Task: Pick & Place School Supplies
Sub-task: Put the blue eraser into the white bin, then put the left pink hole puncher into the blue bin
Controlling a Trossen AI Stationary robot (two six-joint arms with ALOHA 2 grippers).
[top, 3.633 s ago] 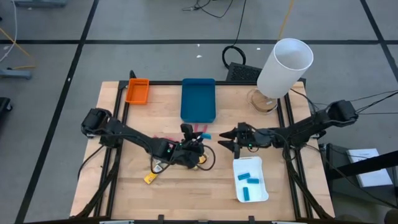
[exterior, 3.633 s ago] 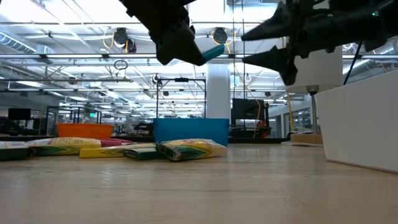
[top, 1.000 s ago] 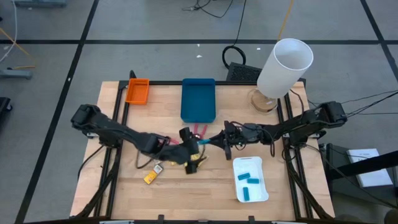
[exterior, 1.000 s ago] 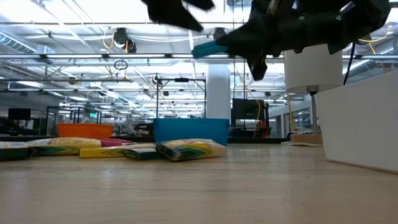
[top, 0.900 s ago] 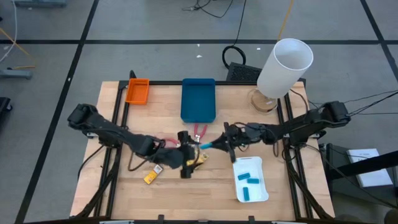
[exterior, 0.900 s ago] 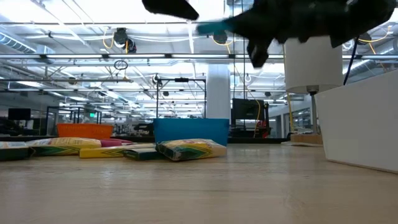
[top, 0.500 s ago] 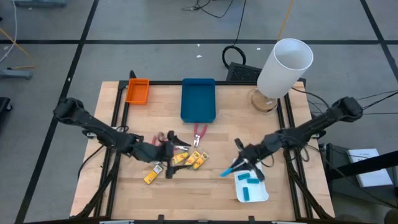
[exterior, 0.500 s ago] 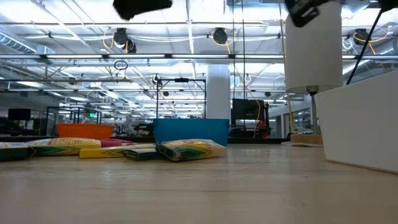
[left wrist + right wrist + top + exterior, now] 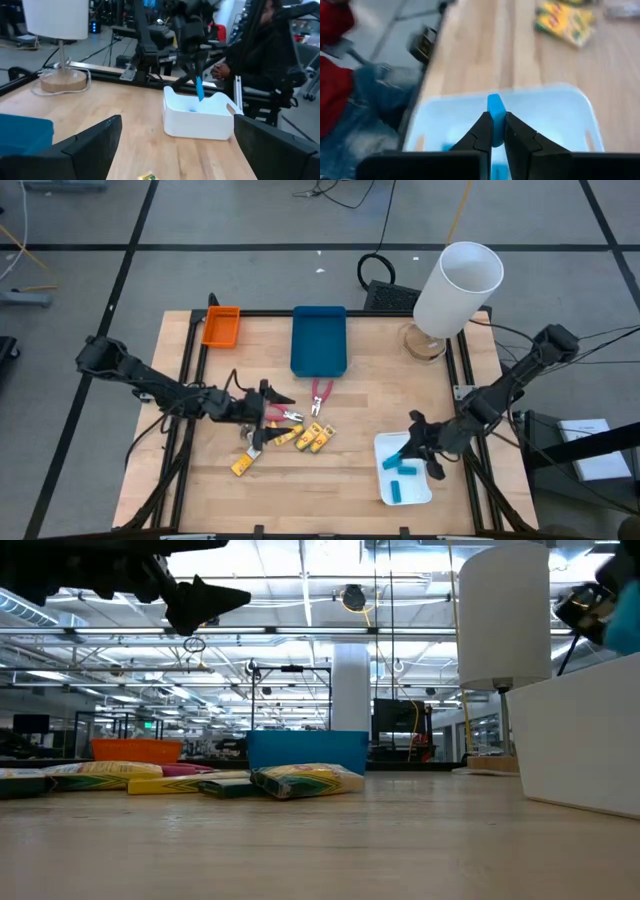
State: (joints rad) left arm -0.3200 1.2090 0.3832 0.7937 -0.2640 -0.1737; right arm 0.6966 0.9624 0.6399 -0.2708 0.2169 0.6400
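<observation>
Now right pincer [image 9: 493, 131] pinches a light-blue block [image 9: 495, 111] over the white tray [image 9: 560, 107] (left pincer [image 9: 258, 418] spread wide).

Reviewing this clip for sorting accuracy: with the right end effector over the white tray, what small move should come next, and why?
Probably lower slightly and open the right end effector. It is shut on a light-blue block held directly above the white tray, where other light-blue blocks already lie. The left end effector is open over the loose supplies, so nothing else needs finishing first.
</observation>
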